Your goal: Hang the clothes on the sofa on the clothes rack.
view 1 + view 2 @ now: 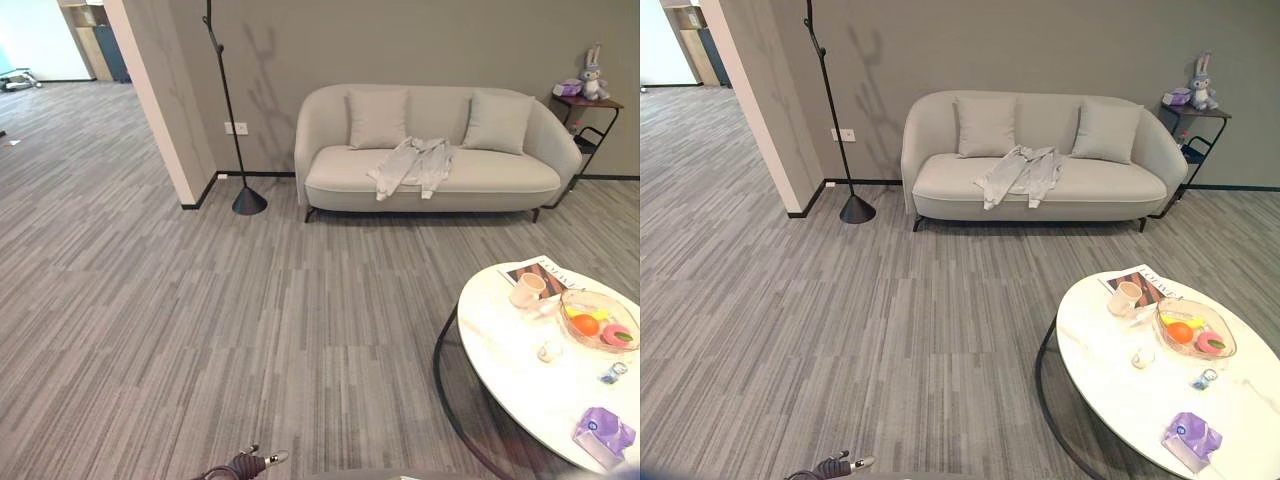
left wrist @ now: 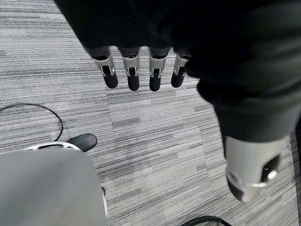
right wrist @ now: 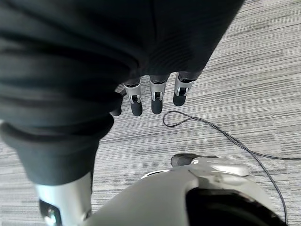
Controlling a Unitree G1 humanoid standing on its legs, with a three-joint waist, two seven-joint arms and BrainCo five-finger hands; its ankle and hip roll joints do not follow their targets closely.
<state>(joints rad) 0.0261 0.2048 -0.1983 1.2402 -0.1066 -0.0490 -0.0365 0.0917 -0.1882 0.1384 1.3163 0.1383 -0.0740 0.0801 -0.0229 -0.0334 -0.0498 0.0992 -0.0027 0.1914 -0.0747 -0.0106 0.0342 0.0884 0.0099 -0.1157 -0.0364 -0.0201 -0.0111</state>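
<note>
A light grey garment [image 1: 413,164] lies crumpled on the seat of a pale sofa [image 1: 330,180] against the far wall, partly hanging over the front edge. A tall black clothes rack [image 1: 228,100] with a cone base stands left of the sofa, by a wall corner. My left hand [image 2: 141,70] hangs over bare floor, fingers straight and holding nothing. My right hand [image 3: 155,96] also hangs over the floor, fingers relaxed and holding nothing. Both hands are far from the sofa.
A round white table [image 1: 500,370] stands at the near right with a cup, a magazine, a fruit bowl and a purple packet. A small side shelf [image 1: 585,115] with a plush rabbit stands right of the sofa. Open grey floor lies between me and the sofa.
</note>
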